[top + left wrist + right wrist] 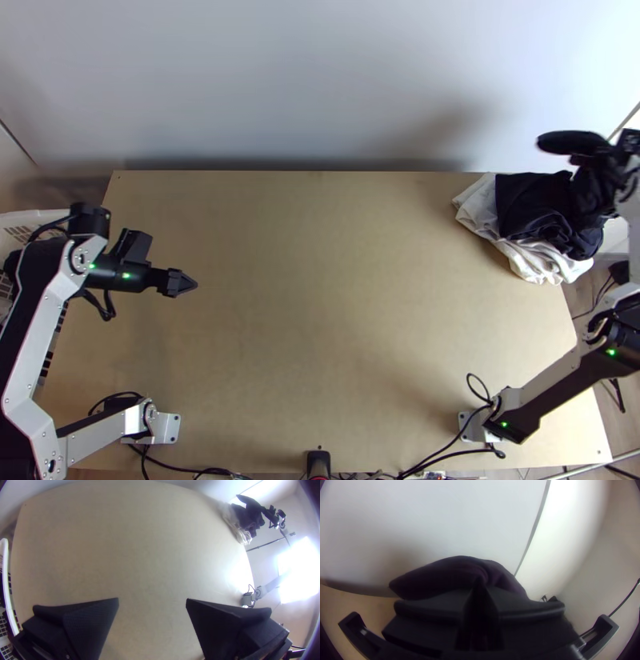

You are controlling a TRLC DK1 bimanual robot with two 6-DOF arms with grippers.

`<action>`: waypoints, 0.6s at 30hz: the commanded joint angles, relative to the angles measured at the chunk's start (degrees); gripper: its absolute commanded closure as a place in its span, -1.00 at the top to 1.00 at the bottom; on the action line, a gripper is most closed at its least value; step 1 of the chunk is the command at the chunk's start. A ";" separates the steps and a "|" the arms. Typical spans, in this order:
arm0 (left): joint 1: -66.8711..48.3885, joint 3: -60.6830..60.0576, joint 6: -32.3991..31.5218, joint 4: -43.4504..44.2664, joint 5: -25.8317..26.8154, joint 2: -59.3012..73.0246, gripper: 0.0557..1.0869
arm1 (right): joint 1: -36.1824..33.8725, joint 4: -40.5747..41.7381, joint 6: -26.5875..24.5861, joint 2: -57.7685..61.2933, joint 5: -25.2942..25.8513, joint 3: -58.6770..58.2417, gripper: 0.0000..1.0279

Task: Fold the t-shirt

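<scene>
At the far right corner of the tabletop [320,304], the dark shirt [532,204] lies bunched over a white cloth [476,210], part of it lifted into the air. My right gripper [479,588] is closed on that raised part, a fold pinched between the fingers, with a loose flap flopping out past them. I can't tell whether I have a sleeve, a hem or the middle. My left gripper [152,600] stands open and unloaded over the left side.

I'd expect the shirt to be light, limp and not at all fragile; it will sag and crumple wherever it isn't held. One pinch won't spread it, so I'd want a second hold on a shoulder or hem corner before laying it flat. The white cloth is so close beneath that it could well drag along, so I'd lift high and watch for it.

As for the surface, it's light wood and looks smooth, so the fabric should slide easily when tugged straight. A pale wall [280,80] rises behind the far edge, a white-rimmed basket [5,576] sits beside the left edge, and cables [180,470] trail along the near edge.
</scene>
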 commanded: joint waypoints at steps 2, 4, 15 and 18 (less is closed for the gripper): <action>3.72 -0.93 2.38 -1.01 0.34 -0.23 0.90 | 5.60 -0.16 2.91 -2.57 1.18 -6.57 -0.95; 3.63 -1.10 2.47 -0.92 0.69 -0.14 0.90 | 6.13 -0.08 3.27 -5.38 1.18 -9.83 -0.95; 2.84 -1.72 2.20 -0.13 2.27 0.39 0.90 | 8.24 3.09 3.27 -20.85 1.27 -27.14 -0.95; 2.57 -1.80 2.03 -0.13 2.36 0.39 0.90 | 7.98 4.23 2.30 -20.85 2.15 -32.06 -0.95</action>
